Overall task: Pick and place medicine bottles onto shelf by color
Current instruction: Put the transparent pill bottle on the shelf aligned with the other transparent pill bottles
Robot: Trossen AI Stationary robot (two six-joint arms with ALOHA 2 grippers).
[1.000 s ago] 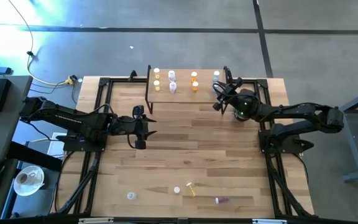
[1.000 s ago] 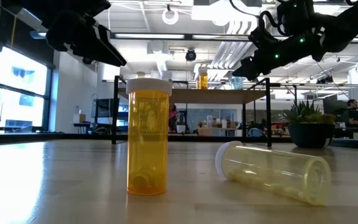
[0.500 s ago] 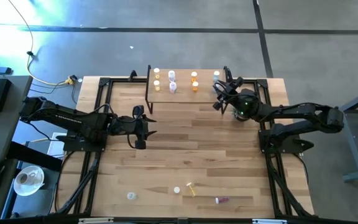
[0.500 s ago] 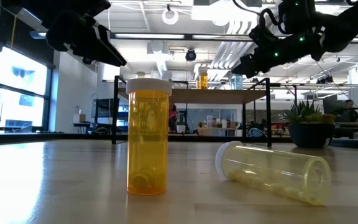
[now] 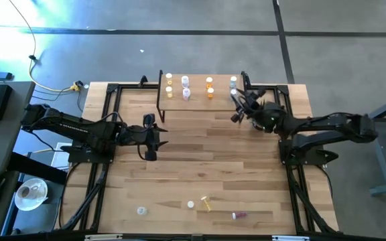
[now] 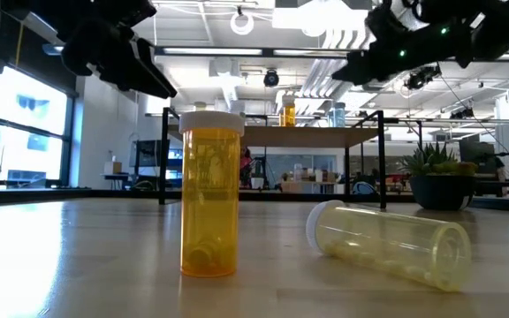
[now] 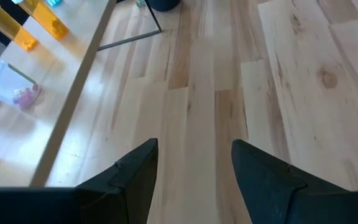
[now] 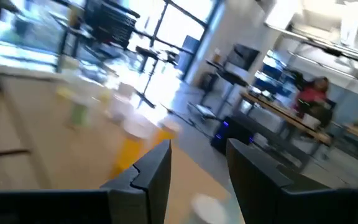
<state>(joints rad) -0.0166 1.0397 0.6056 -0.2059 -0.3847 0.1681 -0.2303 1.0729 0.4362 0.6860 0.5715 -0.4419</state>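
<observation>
My right gripper (image 5: 238, 107) hung open and empty by the shelf (image 5: 196, 102) corner; bottles (image 5: 185, 88) on it looked blurred, probably eight. Left gripper (image 5: 154, 136) open too, near shelf's front.

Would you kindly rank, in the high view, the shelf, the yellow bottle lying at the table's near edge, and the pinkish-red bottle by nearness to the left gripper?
Measured from the left gripper, over the table's left-middle:
1. The shelf, at the far edge, up and to the right.
2. The yellow bottle, lying at the near edge, centre.
3. The pinkish-red bottle, at the near edge, further right.
</observation>
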